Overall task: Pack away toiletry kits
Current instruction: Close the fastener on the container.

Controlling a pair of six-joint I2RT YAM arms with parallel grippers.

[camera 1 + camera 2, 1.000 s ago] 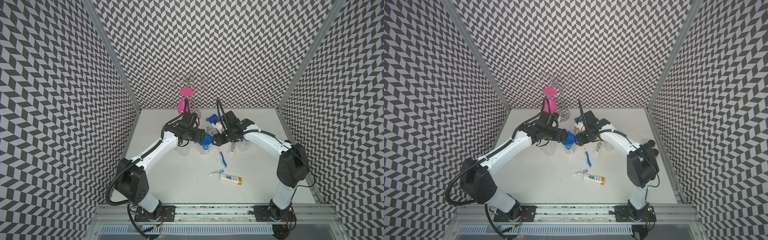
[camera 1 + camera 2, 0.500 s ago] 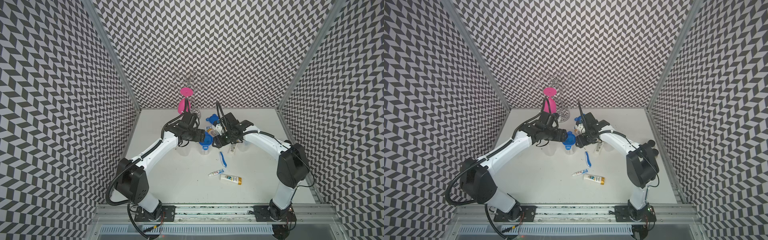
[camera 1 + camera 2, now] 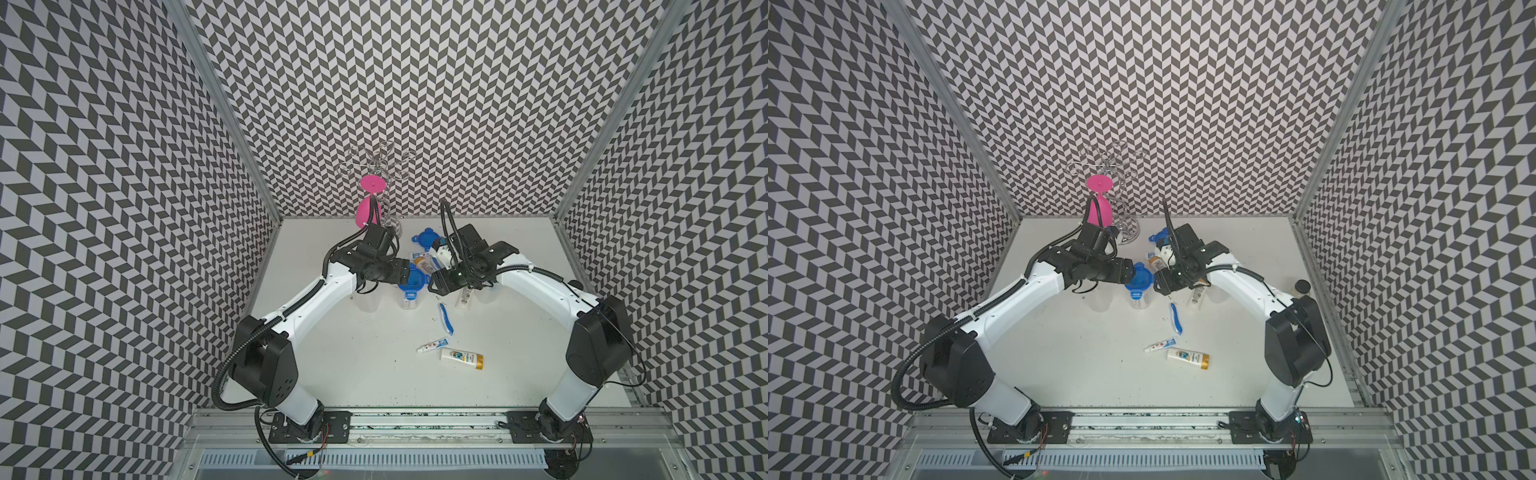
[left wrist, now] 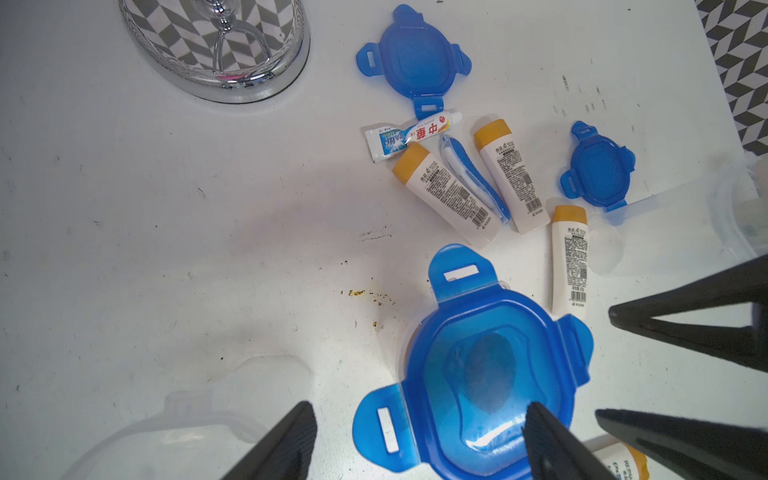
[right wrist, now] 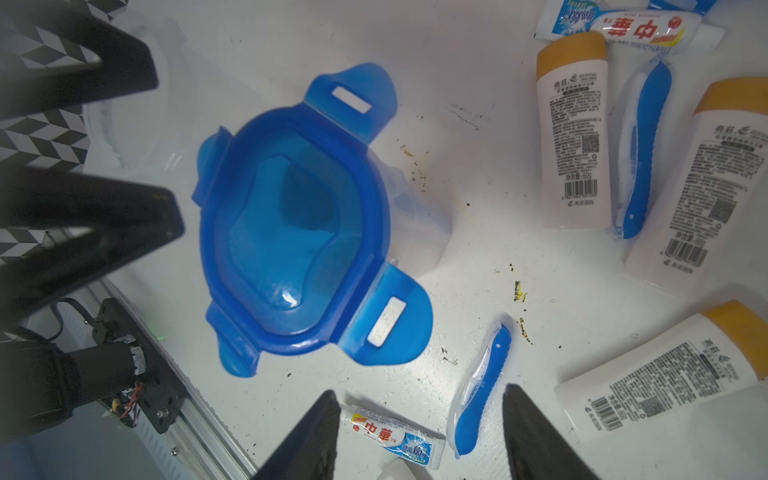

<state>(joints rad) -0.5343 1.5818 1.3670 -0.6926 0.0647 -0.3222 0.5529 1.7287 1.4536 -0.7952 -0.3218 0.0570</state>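
A clear jar with a blue clip-tab lid [image 3: 412,281] [image 4: 494,374] [image 5: 291,228] stands mid-table, two tabs sticking out flat. My left gripper [image 4: 415,449] [image 3: 405,272] is open over the lid's edge, one finger above the lid and one beyond a tab. My right gripper [image 5: 419,440] [image 3: 434,284] faces it from the other side, open and holding nothing. A toothpaste tube [image 5: 390,436] and a blue toothbrush [image 5: 482,386] lie on the table beneath it. Several white bottles with orange caps [image 4: 449,195], another toothbrush [image 4: 473,178] and another tube [image 4: 409,137] lie behind the jar.
Two loose blue lids [image 4: 413,62] [image 4: 598,166] lie at the back. An open clear jar [image 3: 368,299] stands left of the lidded one; another [image 3: 465,295] with a bottle stands right. A bottle [image 3: 461,356] lies nearer the front. The pink goblet [image 3: 368,208] and wire rack [image 3: 380,166] stand at the back.
Both grippers stay on either side of the lidded jar, with only slight shifts. Nothing was taken hold of or let go.
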